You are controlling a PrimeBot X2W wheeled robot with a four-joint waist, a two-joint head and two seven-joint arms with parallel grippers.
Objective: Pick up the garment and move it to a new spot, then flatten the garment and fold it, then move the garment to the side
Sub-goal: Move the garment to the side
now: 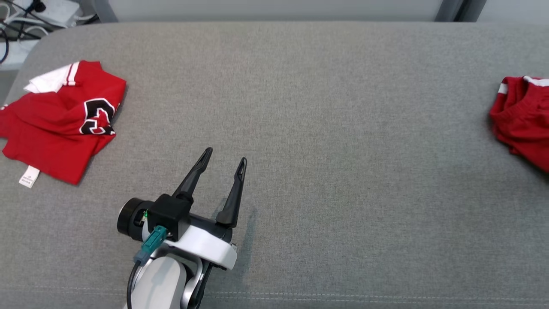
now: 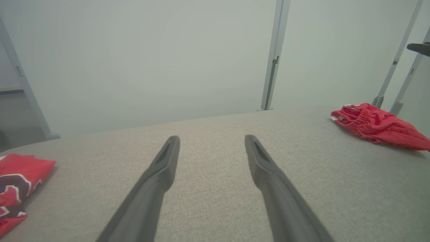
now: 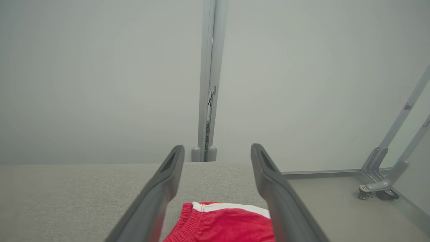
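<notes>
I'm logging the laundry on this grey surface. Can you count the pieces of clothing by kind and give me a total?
red jersey, folded, black-and-white print: 1
red shorts, crumpled, white trim: 1
Total: 2

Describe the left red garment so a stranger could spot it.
Start at the grey table. Near its left end lies a red jersey, roughly folded. Unlike the bunched red garment at the right edge, it shows a black-and-white number and a white tag.
</notes>
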